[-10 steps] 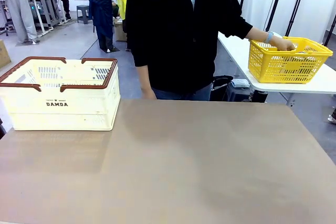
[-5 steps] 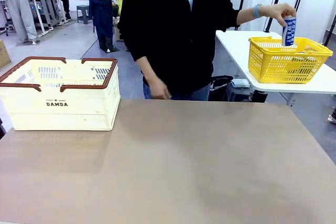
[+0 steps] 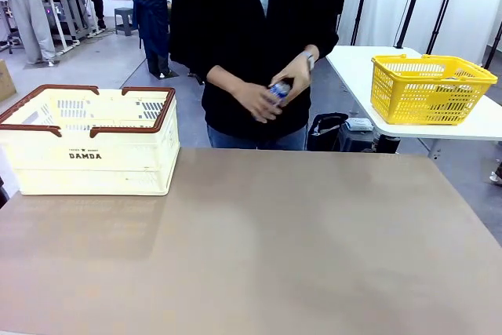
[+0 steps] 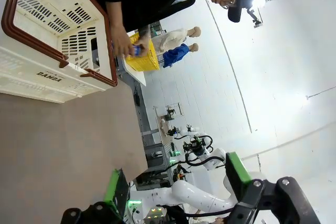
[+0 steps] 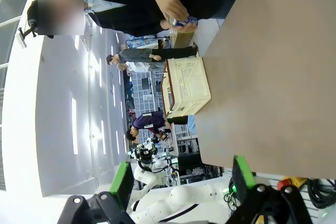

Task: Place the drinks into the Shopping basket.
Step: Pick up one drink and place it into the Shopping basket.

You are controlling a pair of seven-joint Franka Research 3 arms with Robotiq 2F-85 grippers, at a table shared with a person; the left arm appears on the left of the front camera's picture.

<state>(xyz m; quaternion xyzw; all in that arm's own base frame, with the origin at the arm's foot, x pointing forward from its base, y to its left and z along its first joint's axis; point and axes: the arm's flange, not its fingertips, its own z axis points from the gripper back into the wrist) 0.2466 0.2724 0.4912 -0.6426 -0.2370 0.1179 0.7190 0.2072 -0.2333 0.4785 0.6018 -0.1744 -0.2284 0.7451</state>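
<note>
Well beyond the left tool, hands clasp blue can.

Blue drink can held aloft, cream Shopping basket upright

Side print: "DAMDA" is printed in dark capitals on the near wall of the cream-white slotted plastic crate with brown rim handles.
Line above: a smaller line is set over that word, too small to be read.
Left wrist view: the same word is seen right way up, slightly tilted, on the crate's wall.
Blue metal drink can: its lettering cannot be read.
</note>
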